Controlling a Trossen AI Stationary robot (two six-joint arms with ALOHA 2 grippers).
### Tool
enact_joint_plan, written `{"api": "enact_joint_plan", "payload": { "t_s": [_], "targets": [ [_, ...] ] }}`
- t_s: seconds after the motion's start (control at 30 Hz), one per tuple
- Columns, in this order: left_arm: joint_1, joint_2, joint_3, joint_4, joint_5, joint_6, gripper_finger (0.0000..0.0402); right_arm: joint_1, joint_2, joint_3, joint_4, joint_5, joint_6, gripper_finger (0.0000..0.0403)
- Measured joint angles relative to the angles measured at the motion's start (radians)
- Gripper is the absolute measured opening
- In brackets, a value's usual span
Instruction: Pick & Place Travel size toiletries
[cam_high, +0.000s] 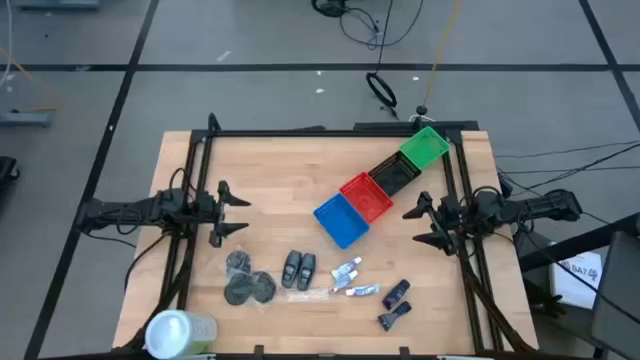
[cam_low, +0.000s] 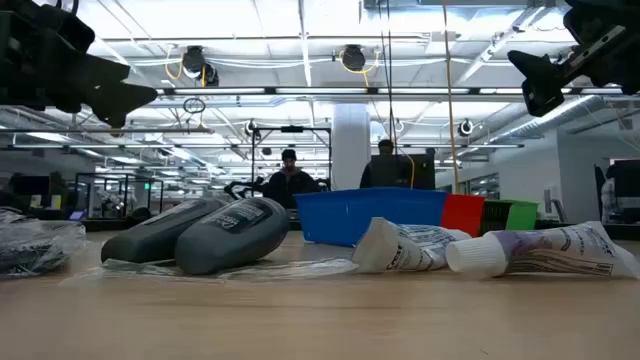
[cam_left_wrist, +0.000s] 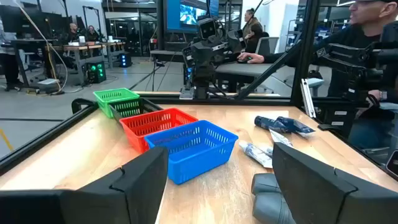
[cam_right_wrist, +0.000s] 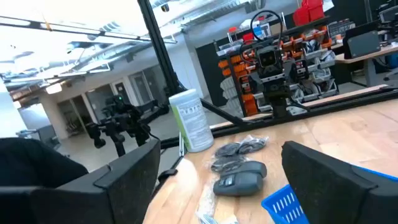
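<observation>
Where people sit beyond, pale wooden table amid grey floor.

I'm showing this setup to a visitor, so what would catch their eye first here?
Probably the diagonal row of baskets, blue basket, red, black and green, right of centre. Then the toiletries scattered along the near edge, with both arms waiting, open, at either side.

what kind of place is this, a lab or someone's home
Most likely a robotics lab or open workshop, not a home: a second robot rig stands beyond the wooden table, people sit at desks, and bare ceiling pipes run overhead.
</observation>
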Motion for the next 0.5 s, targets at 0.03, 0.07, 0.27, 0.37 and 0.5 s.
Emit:
{"api": "enact_joint_plan", "payload": {
  "t_s": [0.03,0.07,0.27,0.37,0.5],
  "targets": [
    [0.000,0.000,0.000,0.000,0.000,0.000,0.0283,0.000,0.000,0.000,-0.003,0.000,-0.005,0.0320],
    [0.000,0.000,0.000,0.000,0.000,0.000,0.0283,0.000,0.000,0.000,-0.007,0.000,-0.010,0.0320],
    [0.000,0.000,0.000,0.000,0.000,-0.002,0.0283,0.000,0.000,0.000,-0.037,0.001,-0.022,0.0320],
    [0.000,0.000,0.000,0.000,0.000,-0.002,0.0283,0.000,0.000,0.000,-0.046,0.001,-0.020,0.0320],
    [0.000,0.000,0.000,0.000,0.000,-0.002,0.0283,0.000,0.000,0.000,-0.046,0.002,-0.025,0.0320]
  ]
}}
